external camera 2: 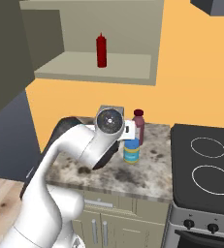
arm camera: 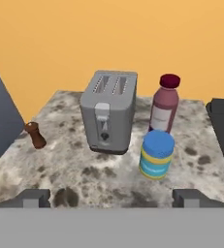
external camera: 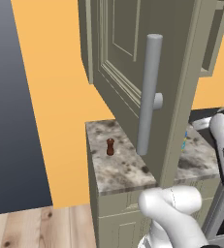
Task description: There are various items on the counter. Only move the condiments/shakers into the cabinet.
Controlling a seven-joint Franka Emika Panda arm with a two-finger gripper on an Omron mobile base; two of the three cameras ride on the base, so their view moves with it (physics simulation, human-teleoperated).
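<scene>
A: Gripper (arm camera: 111,196) fingers spread wide, holding nothing, above the counter (arm camera: 84,174).
B: Shaker (arm camera: 35,135)?
A: Upright near the counter's left edge, beside the toaster (arm camera: 108,111). Ketchup bottle (external camera 2: 101,50) already in the cabinet (external camera 2: 99,65). Next: reach left, grasp.

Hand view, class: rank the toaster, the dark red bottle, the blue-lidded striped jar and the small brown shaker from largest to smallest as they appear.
1. toaster
2. dark red bottle, though it stands farther back
3. blue-lidded striped jar, nearer the camera, so its rank against the bottle is unsure
4. small brown shaker, clearly smallest
</scene>
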